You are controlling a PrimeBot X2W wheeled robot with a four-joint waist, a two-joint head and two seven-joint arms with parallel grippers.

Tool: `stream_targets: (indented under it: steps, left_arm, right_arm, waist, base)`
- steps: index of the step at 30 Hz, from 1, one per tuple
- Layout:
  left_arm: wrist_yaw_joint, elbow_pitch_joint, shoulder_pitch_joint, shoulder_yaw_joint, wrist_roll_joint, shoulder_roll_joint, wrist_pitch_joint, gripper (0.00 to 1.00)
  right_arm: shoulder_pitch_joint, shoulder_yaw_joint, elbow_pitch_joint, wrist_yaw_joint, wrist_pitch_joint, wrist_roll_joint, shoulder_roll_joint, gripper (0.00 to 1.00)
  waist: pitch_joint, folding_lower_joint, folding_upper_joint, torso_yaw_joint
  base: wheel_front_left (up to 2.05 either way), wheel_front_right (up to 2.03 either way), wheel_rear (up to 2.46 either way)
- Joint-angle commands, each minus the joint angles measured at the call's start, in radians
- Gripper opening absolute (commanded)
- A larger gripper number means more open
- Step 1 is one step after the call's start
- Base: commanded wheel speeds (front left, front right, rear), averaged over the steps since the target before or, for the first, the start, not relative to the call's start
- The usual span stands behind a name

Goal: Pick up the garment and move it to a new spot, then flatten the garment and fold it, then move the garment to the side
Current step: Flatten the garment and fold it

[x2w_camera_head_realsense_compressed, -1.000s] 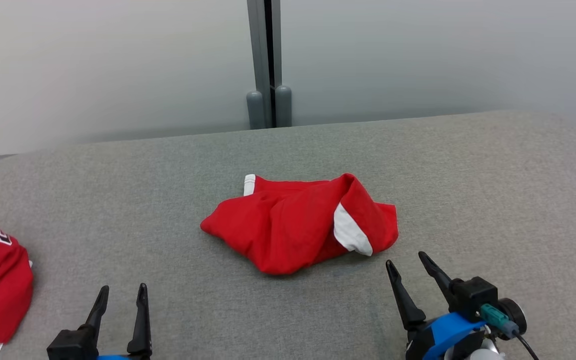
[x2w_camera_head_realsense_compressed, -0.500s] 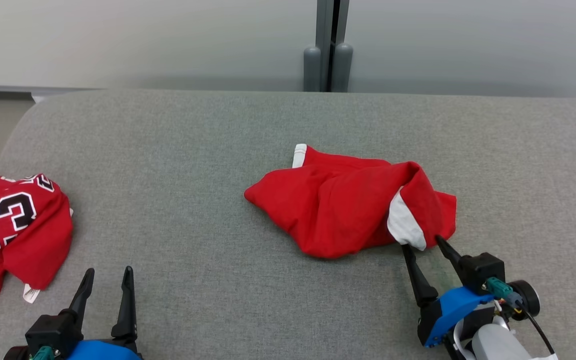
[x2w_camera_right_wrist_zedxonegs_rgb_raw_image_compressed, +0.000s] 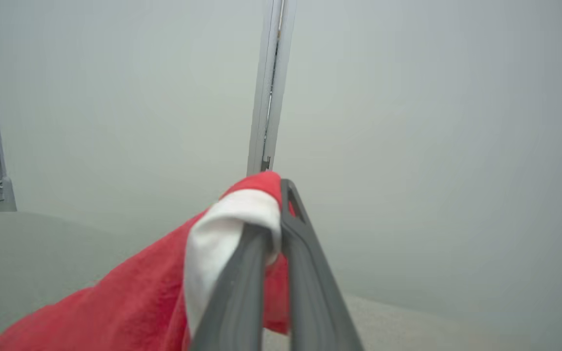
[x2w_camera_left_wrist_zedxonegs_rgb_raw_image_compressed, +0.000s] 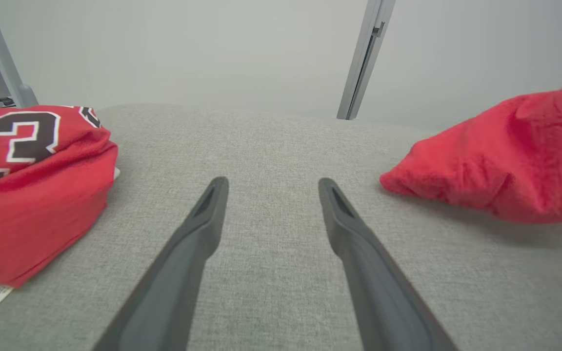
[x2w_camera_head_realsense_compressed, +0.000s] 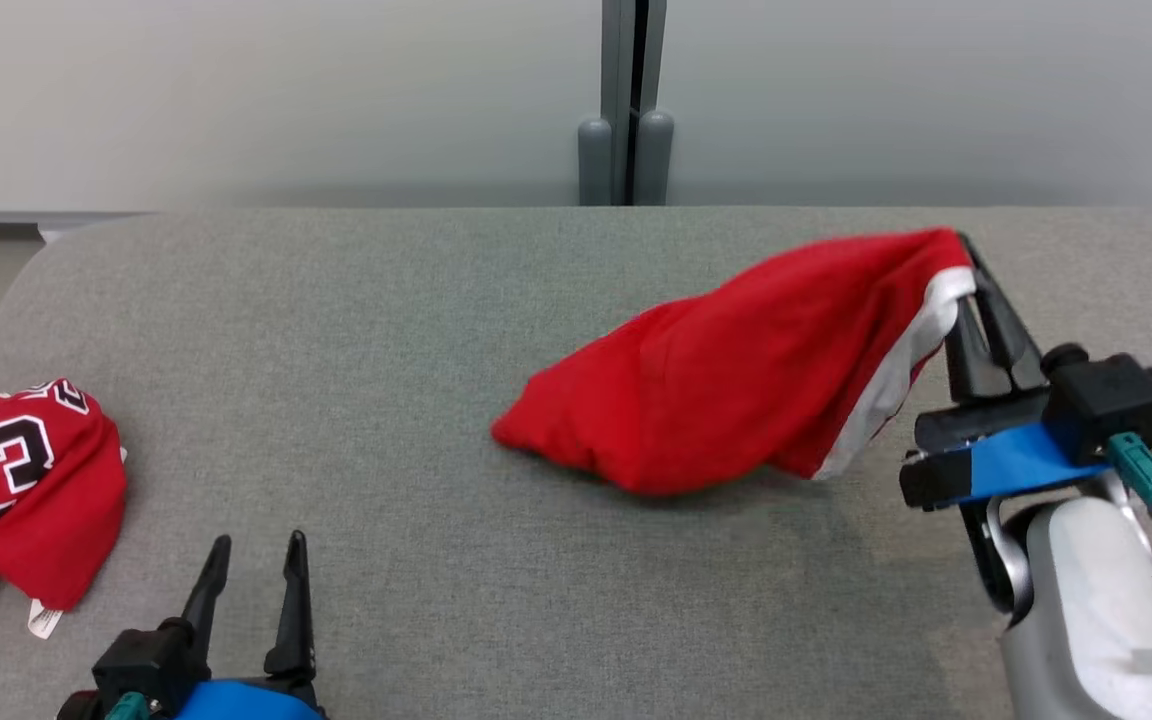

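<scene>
Red garment (x2w_camera_head_realsense_compressed: 736, 390) hangs from the right gripper (x2w_camera_head_realsense_compressed: 971, 270), which pinches its white-trimmed corner; its long axis slants down toward the centre of the table (x2w_camera_head_realsense_compressed: 386, 330). The left gripper (x2w_camera_head_realsense_compressed: 251, 560) is spread, well apart.

there was a big grey table (x2w_camera_head_realsense_compressed: 386, 330) with a soft, fuzzy top and round corners. a red shirt (x2w_camera_head_realsense_compressed: 26, 490) with black and white numbers lay in a bunch at its left edge, and a small white tag (x2w_camera_head_realsense_compressed: 41, 620) stuck out from under it. well apart from that, toward the right, a red garment (x2w_camera_head_realsense_compressed: 736, 380) had its left end on the table, while its right end, with a white strip, was up in the air.
</scene>
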State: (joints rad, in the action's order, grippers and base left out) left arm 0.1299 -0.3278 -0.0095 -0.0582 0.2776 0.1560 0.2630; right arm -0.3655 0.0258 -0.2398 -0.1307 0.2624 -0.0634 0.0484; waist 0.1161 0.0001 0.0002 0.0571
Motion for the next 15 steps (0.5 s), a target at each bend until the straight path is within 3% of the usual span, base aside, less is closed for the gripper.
stream_targets:
  steps: [1, 8, 15]
  left_arm:
    - [0.002, -0.006, 0.013, -0.003, -0.013, -0.013, 0.003, 1.0]
    - [0.002, -0.027, 0.039, -0.002, -0.041, -0.057, 0.003, 1.0]
    - [0.002, -0.042, 0.048, -0.006, -0.05, -0.072, 0.003, 1.0]
  right_arm:
    - [-0.041, -0.002, 0.037, 0.0, 0.004, -0.039, 0.003, 0.0]
    - [-0.211, -0.143, 0.04, 0.0, 0.004, -0.113, 0.003, 0.0]
    - [-0.336, -0.318, -0.045, 0.0, 0.0, -0.017, 0.003, 0.0]
  waist:
    - [-0.037, -0.0001, -0.0002, -0.025]
    - [-0.095, -0.0001, -0.0002, -0.045]
    - [-0.111, -0.0001, -0.0002, -0.02]
  base:
    - [0.0, 0.0, 0.0]
    - [0.0, 0.0, 0.0]
    - [0.0, 0.0, 0.0]
